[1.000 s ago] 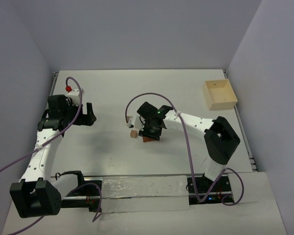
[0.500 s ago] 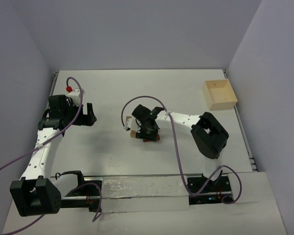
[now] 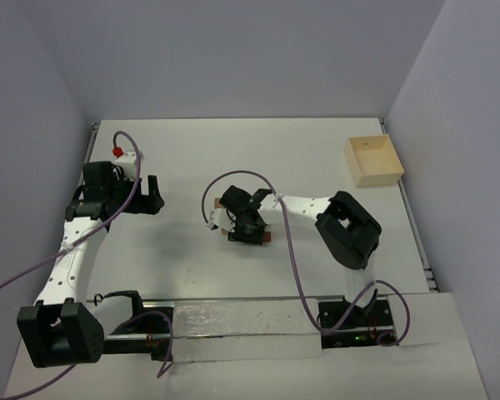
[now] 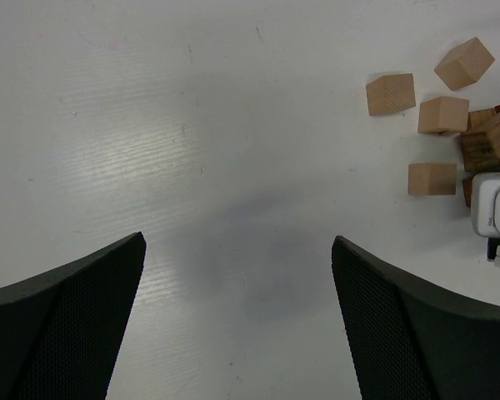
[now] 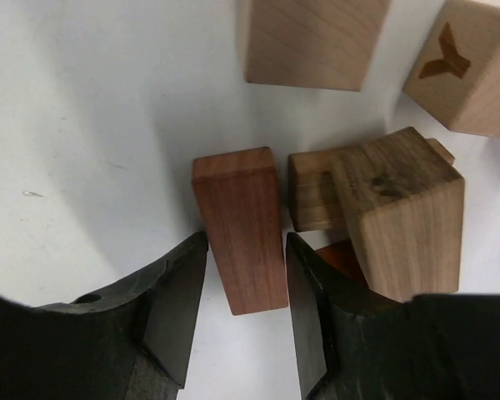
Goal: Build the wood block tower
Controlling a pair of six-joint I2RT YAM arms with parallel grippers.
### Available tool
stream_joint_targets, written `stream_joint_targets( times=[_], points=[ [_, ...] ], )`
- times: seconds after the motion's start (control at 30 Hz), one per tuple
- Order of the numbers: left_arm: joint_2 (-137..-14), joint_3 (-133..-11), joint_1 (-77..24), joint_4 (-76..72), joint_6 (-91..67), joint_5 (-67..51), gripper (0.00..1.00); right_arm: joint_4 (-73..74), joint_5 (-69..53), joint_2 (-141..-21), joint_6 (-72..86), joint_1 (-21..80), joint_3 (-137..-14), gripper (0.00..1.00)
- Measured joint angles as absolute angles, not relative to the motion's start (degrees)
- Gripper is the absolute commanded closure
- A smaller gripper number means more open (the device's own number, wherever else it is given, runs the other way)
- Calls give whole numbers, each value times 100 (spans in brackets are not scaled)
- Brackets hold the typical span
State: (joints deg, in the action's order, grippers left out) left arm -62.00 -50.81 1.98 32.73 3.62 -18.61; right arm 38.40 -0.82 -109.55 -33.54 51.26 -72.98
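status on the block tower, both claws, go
Left claw open, holding nothing. Right claw straddling reddish block, grip unconfirmed. Loose blocks clustered, no tower yet. Darker block crowds one finger.

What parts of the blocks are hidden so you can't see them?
Top view: right gripper covers most of the wood blocks.
Left wrist view: the picture's right edge cuts off some.
Right wrist view: unclear whether the fingers squeeze the reddish block.
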Motion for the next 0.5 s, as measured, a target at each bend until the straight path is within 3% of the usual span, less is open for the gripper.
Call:
stream_joint_targets(
  times=[0.23,0.33,0.5],
  points=[
    [-6211,-5081,196,3267,363,-1842,1,3705,-28,-10767,-3312,5246,-7068,76],
    [-6211,-5081,198,3255,362,-1826,1,3746,-41,-10664,-3272,5269,-6985,98],
    [-6211,-5081,197,3237,362,-1824,1,3943,-56,-10184,-3101,5288,-7009,100]
  ],
)
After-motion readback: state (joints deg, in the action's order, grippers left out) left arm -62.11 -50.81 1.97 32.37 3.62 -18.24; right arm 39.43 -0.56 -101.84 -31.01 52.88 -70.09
